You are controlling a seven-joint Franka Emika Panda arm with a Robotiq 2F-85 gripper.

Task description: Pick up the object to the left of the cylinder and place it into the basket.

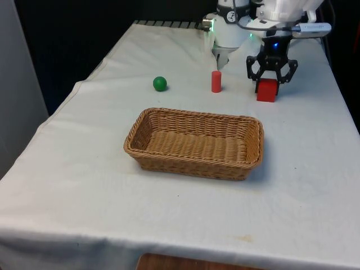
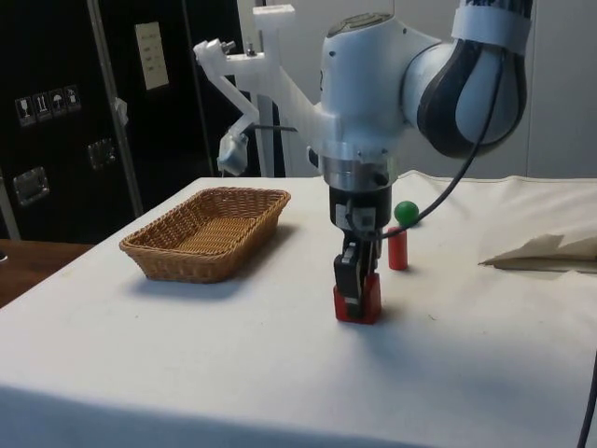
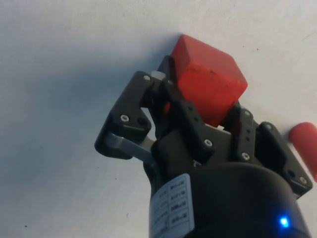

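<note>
front view, near to far. wicker basket (image 1: 196, 143) is sitting nearest the camera, mid-table on the white cloth (image 1: 84, 197), nothing lying inside it that i can see. from the basket, green ball (image 1: 160, 84) is lying at about 11 o'clock, well apart. red cylinder (image 1: 216, 81) is standing upright at about 12 o'clock from the basket, ball off toward the front view's left of it. red cube (image 1: 266, 90) is resting on the cloth at about 1 o'clock from the basket, near the cylinder on the front view's right, not touching it.

gripper (image 1: 272, 79) is sitting low over the cube, black fingers (image 1: 251, 68) reaching down either side of its top. wrist view is showing the cube (image 3: 208, 79) lodged between the fingers (image 3: 184, 117), so the gripper (image 3: 205, 106) is reading as clamped on it. side view is showing the cube (image 2: 358, 301) with its base down at the cloth (image 2: 233, 373), gripper (image 2: 356, 280) coming straight down onto it, cylinder (image 2: 398, 248) just behind and ball (image 2: 406, 212) farther back, basket (image 2: 206, 231) off toward the dark cabinets (image 2: 65, 121).
</note>
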